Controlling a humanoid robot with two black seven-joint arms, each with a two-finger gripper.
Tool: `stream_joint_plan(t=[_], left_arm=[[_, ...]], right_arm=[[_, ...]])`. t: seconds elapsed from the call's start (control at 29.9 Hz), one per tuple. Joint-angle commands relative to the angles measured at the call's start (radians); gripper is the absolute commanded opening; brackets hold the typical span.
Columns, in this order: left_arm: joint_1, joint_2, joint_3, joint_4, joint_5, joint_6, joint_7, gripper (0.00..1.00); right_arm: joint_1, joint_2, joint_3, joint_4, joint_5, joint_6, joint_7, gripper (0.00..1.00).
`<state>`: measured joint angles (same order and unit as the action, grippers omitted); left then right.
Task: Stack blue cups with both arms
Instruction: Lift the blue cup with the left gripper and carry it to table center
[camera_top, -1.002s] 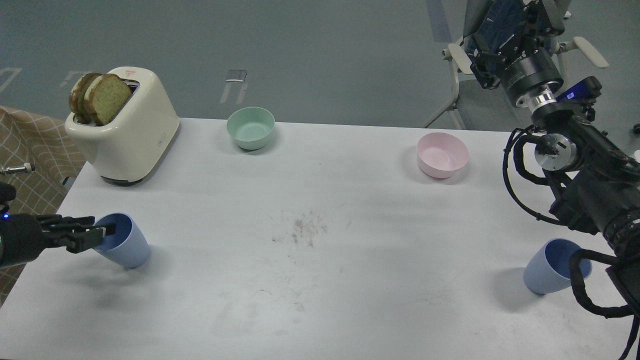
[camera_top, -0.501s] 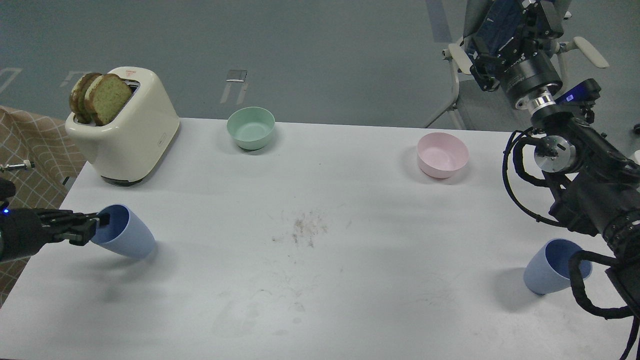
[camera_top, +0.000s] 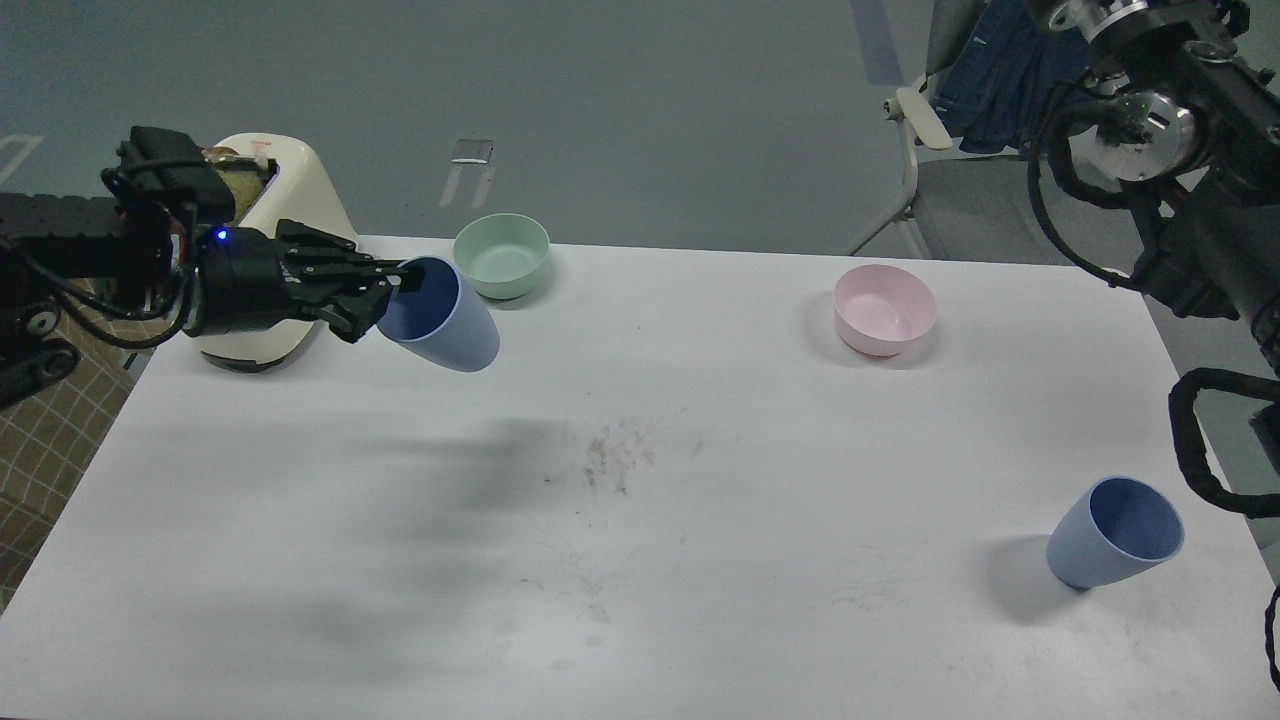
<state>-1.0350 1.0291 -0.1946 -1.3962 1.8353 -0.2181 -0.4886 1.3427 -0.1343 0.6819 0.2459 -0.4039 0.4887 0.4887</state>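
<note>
Above white table (camera_top: 640, 560), left pincer (camera_top: 400, 283) grips tilted blue cup (camera_top: 445, 325)'s rim.

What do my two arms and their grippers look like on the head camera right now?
Both arms are black. The left gripper has ribbed black fingers on a round black wrist with a small blue light and looping black cables. The right arm shows a silver joint disc and thick black cable loops; its gripper is out of frame.

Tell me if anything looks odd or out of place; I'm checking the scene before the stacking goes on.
Nothing is spilled or broken. One blue cup is tilted in the air, held at its rim by the left pincer near the mint-green bowl. The other blue cup stands alone on the table, which has grey scuff marks mid-surface.
</note>
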Motion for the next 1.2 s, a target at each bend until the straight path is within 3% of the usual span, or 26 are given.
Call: stream_joint_plan(t=[0.0, 0.4, 0.6, 0.8, 1.1, 1.17], left_arm=[[-0.056, -0.165, 0.003, 0.011, 0.070, -0.047, 0.000, 0.00], [-0.083, -0.529, 0.009, 0.097, 0.272, -0.202, 0.000, 0.00], [-0.089, -0.667, 0.023, 0.187, 0.346, -0.225, 0.000, 0.00], [-0.119, -0.699, 0.141, 0.233, 0.346, -0.225, 0.000, 0.00], [-0.105, -0.708, 0.149, 0.237, 0.346, -0.225, 0.000, 0.00], [-0.102, -0.710, 0.147, 0.237, 0.346, -0.225, 0.000, 0.18]], right_arm=[[0.058, 0.041, -0.024, -0.033, 0.001, 0.000, 0.000, 1.00], [0.066, 0.099, -0.025, -0.057, 0.001, 0.000, 0.000, 1.00], [0.062, 0.101, -0.025, -0.057, 0.001, 0.000, 0.000, 1.00], [0.058, 0.101, -0.025, -0.057, 0.001, 0.000, 0.000, 1.00], [0.046, 0.096, -0.025, -0.056, 0.002, 0.000, 0.000, 1.00], [0.046, 0.096, -0.025, -0.056, 0.002, 0.000, 0.000, 1.00]])
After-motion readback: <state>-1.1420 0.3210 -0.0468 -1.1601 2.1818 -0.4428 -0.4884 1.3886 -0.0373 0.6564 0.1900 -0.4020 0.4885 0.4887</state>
